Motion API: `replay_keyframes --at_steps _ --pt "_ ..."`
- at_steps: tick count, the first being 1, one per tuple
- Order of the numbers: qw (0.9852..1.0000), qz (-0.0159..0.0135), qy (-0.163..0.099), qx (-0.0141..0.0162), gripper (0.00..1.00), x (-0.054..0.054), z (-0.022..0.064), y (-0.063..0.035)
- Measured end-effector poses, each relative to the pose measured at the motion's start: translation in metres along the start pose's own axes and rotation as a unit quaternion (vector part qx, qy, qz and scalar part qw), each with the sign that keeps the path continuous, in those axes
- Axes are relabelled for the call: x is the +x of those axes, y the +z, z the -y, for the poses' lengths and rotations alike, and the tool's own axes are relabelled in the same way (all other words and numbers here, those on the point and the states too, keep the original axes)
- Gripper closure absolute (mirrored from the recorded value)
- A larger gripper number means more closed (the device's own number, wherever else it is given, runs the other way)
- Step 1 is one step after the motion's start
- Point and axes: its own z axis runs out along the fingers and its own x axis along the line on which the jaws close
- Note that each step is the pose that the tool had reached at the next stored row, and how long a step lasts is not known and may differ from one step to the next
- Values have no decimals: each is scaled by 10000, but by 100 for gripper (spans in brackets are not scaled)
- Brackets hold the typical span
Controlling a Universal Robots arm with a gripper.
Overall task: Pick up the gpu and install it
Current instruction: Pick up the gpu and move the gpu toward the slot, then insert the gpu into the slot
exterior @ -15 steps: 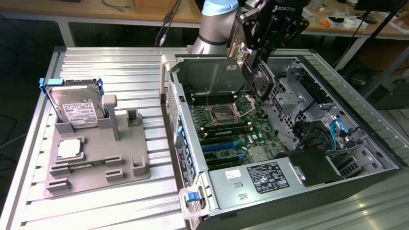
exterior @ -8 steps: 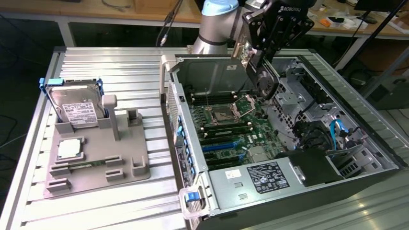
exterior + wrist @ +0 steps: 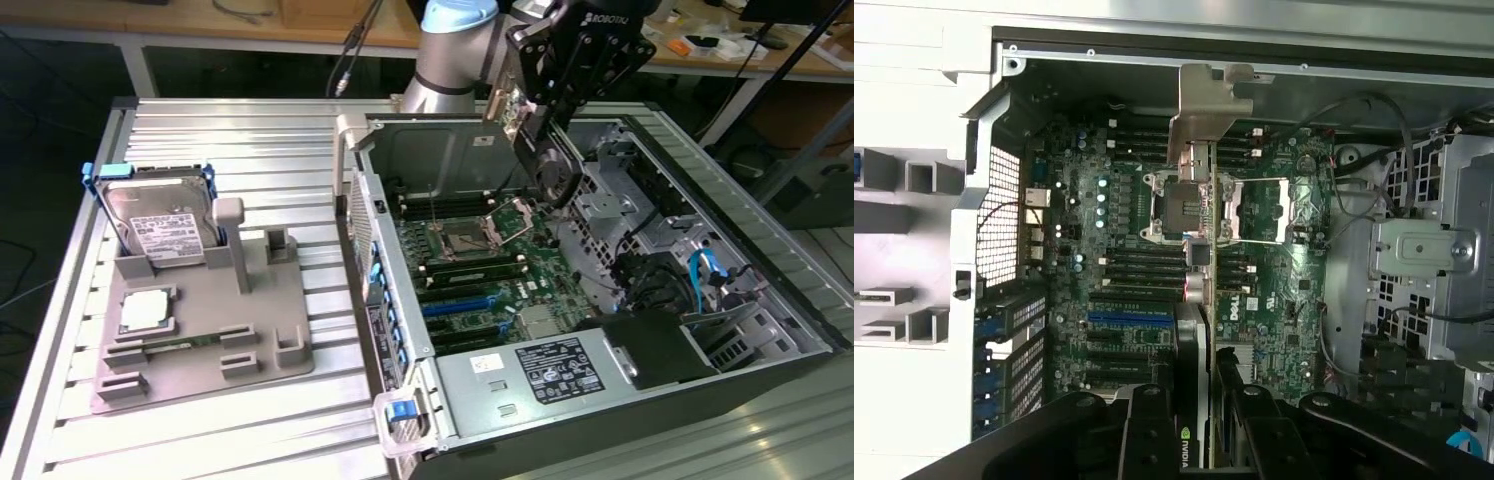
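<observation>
- Slatted metal table (image 3: 214, 130), carrying everything in the scene.
- Open computer case (image 3: 441, 150), lying on its side on the exterior view's right half of the table, with its inside facing up.
- Robot arm (image 3: 447, 50), reaching in from the far edge and ending over the far end of the case.
- Grey holder block (image 3: 200, 340) on the exterior view's left, well apart from the case.
- Green motherboard (image 3: 514, 275) flat on the case floor, with the processor socket open toward its far half and blue slots nearer.
- Task's gpu (image 3: 550, 165), gripped and raised over the far half of the motherboard and not seated in any slot. Hangs on edge with its silvery end toward the far wall. Appears in the wrist view as a thin strip crossing the open socket.
- Claw (image 3: 1199, 420), pinching the gpu with one dark finger (image 3: 1149, 425) against each face of the card.
- Silver hard drive (image 3: 160, 230) with a white label, upright in the far part of the holder block inside a blue frame.
- Small square processor chip (image 3: 144, 312), flat on the holder block, just nearer than the hard drive.
</observation>
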Motion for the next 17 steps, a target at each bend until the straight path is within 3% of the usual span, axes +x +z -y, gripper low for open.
replay_keyframes --at_steps 5,7,12,17 --pt "10000 0 -5 0 73 -1 0 0" --pt "9997 -7 -240 -4 73 -1 0 0" --pt "9963 -25 -863 -13 73 -1 0 1" --pt "9912 -38 -1320 -21 73 -1 0 5"
